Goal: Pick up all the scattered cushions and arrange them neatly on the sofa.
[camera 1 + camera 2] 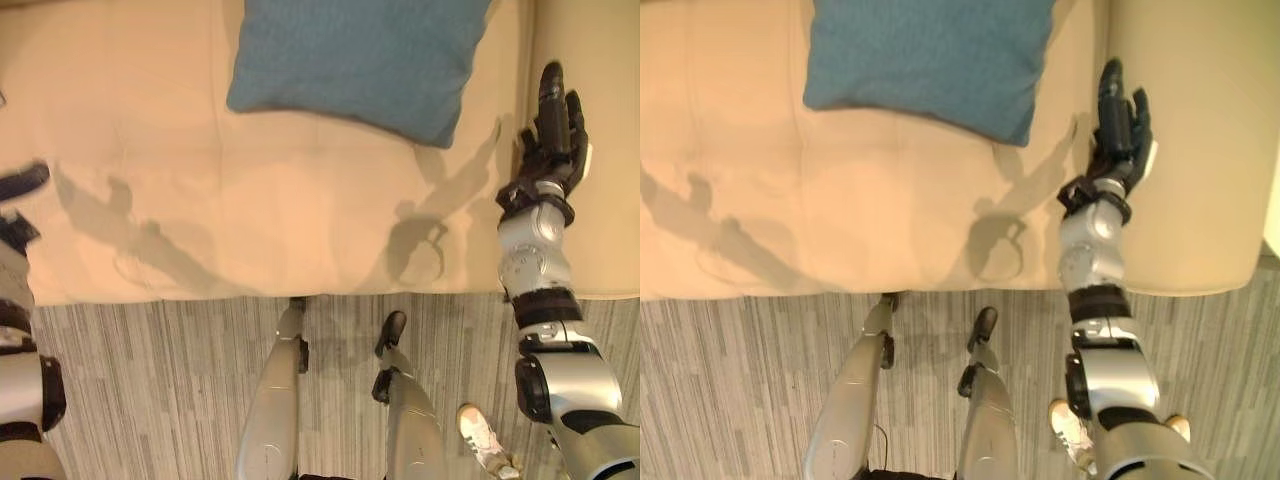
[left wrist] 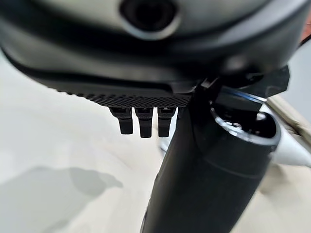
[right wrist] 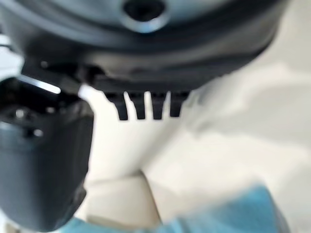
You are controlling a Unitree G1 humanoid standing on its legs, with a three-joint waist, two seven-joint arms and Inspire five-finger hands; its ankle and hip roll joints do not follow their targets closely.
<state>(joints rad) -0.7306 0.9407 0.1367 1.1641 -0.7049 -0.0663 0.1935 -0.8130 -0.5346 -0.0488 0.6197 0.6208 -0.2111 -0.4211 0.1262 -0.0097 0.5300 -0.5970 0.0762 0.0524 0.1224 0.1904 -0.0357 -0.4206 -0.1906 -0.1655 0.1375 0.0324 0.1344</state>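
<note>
**One blue cushion on the seat, both hands empty**

Nearest me, on the striped floor [image 1: 150, 380], a person's white shoe [image 1: 487, 440] shows just beside the robot's right arm. Past the floor comes the front edge of the cream sofa [image 1: 150, 200]. The left hand [image 1: 20, 185] hangs over the seat at its left end, fingers straight in its own wrist view and holding nothing. The right hand [image 1: 552, 135] is raised by the seam where seat meets armrest [image 1: 1200, 150], fingers straight and relaxed, also empty.

Farthest back is the blue cushion [image 1: 360, 60], propped up on the seat against the backrest, apart from the right hand.

I'd judge it light, soft and floppy, with a woven cover that shouldn't slip; a pinch at a corner or a squeeze across an edge should carry it, though it will sag.

The right eye view takes in the whole broad armrest, which the left eye view cuts short. The right wrist view catches a blue corner [image 3: 243, 213] of the cushion close by.
</note>
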